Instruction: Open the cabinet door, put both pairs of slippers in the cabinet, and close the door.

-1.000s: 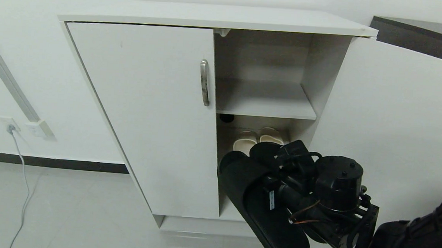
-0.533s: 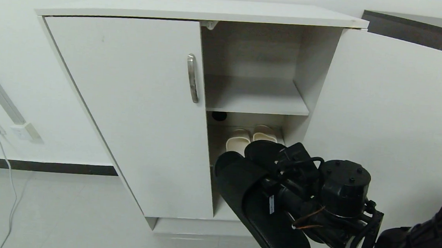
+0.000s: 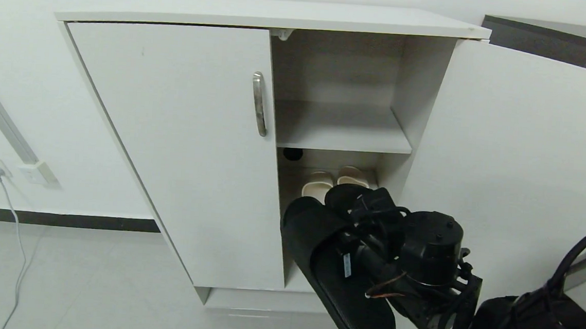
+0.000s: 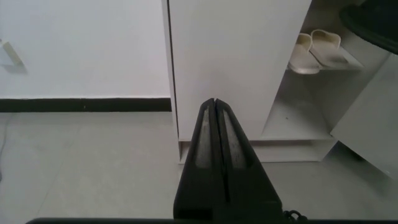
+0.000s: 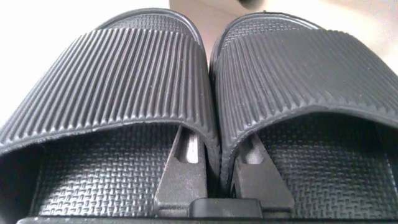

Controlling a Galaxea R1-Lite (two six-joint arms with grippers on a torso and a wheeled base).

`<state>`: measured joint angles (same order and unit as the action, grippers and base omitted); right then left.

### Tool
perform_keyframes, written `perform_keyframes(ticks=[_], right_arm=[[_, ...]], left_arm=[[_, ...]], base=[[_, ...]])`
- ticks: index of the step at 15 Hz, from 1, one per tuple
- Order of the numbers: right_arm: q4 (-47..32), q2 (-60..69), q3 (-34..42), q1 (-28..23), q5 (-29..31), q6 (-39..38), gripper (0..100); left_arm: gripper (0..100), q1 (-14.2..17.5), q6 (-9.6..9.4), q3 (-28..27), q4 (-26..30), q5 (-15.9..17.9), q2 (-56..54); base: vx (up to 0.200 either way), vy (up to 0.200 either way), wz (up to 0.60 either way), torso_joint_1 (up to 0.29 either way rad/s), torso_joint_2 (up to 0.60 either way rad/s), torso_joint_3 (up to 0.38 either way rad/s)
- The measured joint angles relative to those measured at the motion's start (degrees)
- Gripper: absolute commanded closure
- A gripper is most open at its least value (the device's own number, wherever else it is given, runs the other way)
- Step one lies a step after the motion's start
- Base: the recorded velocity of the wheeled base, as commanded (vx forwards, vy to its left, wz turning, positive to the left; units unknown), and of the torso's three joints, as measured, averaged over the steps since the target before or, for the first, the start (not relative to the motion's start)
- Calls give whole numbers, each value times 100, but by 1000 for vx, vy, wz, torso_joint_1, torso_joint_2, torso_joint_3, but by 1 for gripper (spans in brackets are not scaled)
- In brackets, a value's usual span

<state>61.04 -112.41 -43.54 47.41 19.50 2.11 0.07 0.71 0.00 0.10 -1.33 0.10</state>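
Pinching black slippers (image 3: 335, 263) together, right pincer (image 5: 216, 144)

black slippers (image 3: 318, 241): 2 | cream slippers (image 3: 317, 185): 2 | cabinet (image 3: 262, 15): 1 | doors (image 3: 171, 140): 2 | handle (image 3: 259, 104): 1

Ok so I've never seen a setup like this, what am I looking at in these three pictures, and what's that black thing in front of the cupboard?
It is a two-armed robot seen through its own cameras. The wide picture comes from its head, looking down at a white cabinet whose right door stands open. The other two pictures come from cameras on its wrists. The black thing is the right gripper, a two-fingered clamp, shut on a pair of black slippers just in front of the opening. Its wrist camera looks straight at their ribbed straps. A pair of cream slippers sits on a shelf in the cabinet's lower part. The left gripper is shut and empty, pointing toward the cabinet's foot.
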Motion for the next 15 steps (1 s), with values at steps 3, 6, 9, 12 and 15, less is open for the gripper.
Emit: perform_keyframes(ticks=[3,6,9,12,15], right_arm=[[-2020,17,-1047,188,848,-706,100],[-3450,117,-2189,330,1613,-1236,100],[-3983,168,-3107,446,2266,-1275,100],[-4457,98,-3762,435,2578,-1269,100],[-4481,-16,-4008,383,2670,-1267,100]], left_arm=[[100,0,-5,0,0,2,0],[100,0,-2,0,-2,5,0],[100,0,-5,0,0,2,0],[100,0,-2,0,0,2,0],[100,0,-11,0,0,-4,0]], base=[[0,0,0,0,0,0],[0,0,0,0,0,0],[0,0,0,0,0,0],[0,0,0,0,0,0],[0,0,0,0,0,0]])
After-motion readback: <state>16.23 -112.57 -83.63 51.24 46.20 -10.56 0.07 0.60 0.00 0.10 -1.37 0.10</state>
